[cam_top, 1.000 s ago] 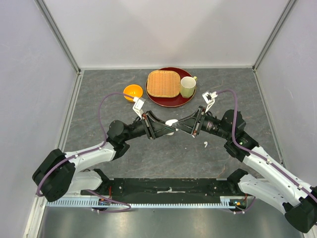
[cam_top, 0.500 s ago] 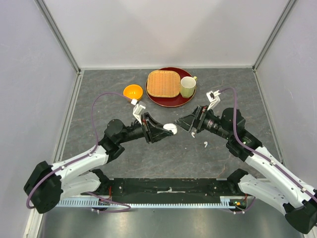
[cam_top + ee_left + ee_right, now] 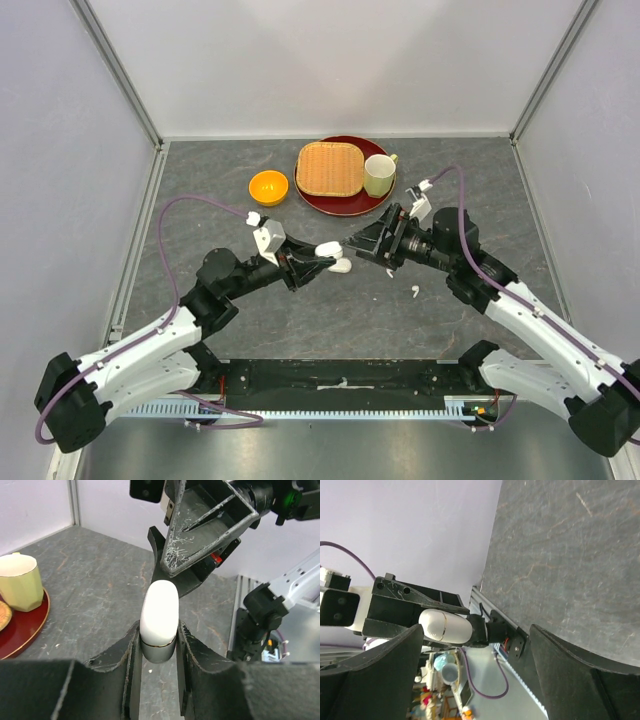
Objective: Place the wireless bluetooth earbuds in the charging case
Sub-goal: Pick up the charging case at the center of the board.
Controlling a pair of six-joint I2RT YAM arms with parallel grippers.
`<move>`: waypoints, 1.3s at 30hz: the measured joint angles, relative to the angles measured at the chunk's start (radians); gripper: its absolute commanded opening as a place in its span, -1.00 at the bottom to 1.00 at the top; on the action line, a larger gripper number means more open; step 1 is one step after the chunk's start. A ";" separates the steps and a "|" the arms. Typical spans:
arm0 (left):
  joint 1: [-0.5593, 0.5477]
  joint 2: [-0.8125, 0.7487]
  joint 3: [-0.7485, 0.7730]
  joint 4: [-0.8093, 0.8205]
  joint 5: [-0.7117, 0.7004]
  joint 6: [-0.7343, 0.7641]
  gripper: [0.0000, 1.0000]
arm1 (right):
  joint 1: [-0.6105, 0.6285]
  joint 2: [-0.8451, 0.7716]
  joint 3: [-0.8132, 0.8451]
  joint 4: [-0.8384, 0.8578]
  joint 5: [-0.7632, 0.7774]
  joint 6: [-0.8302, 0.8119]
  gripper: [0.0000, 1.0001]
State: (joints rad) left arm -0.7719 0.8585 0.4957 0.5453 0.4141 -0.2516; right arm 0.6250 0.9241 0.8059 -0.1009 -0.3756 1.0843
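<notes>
The charging case point(image 3: 334, 258) is a smooth white capsule with a thin gold seam, closed, held above the table's middle. My left gripper point(image 3: 322, 260) is shut on its lower half; in the left wrist view the case point(image 3: 160, 611) stands upright between the left gripper's point(image 3: 158, 639) fingers. My right gripper point(image 3: 353, 246) faces it from the right, open and just clear of its top. In the right wrist view the case point(image 3: 445, 625) lies sideways beyond the wide-apart right gripper point(image 3: 477, 630). Two white earbuds lie on the table by the right arm, one partly hidden by the right gripper.
An orange bowl point(image 3: 268, 186) sits at the back left. Behind the grippers a red round tray point(image 3: 345, 207) carries a woven basket point(image 3: 331, 167) and a pale cup point(image 3: 379, 175), the cup point(image 3: 17, 582) also showing in the left wrist view. Walls enclose three sides.
My right gripper let go of the case, opened wide and shifted slightly left. My left arm pulled the case a little left and turned its wrist.
</notes>
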 measured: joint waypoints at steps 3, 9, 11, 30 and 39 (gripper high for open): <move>-0.020 -0.001 -0.005 -0.021 -0.035 0.060 -0.94 | 0.000 0.039 0.000 0.011 -0.046 0.050 0.85; -0.059 0.002 -0.005 -0.044 -0.096 0.140 -0.94 | 0.000 0.047 -0.003 0.073 -0.114 0.120 0.83; -0.066 0.008 -0.005 -0.044 -0.105 0.154 -0.94 | 0.000 0.049 -0.013 0.101 -0.133 0.138 0.79; -0.085 0.030 -0.005 -0.042 -0.125 0.178 -0.94 | 0.000 0.128 -0.080 0.251 -0.197 0.247 0.20; -0.088 0.044 -0.005 -0.037 -0.129 0.179 -0.93 | -0.006 0.146 -0.099 0.288 -0.218 0.275 0.25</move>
State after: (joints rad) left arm -0.8597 0.9028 0.4908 0.5079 0.2855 -0.0731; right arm 0.6186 1.0702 0.7067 0.1875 -0.5934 1.3598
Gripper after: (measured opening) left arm 0.343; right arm 0.603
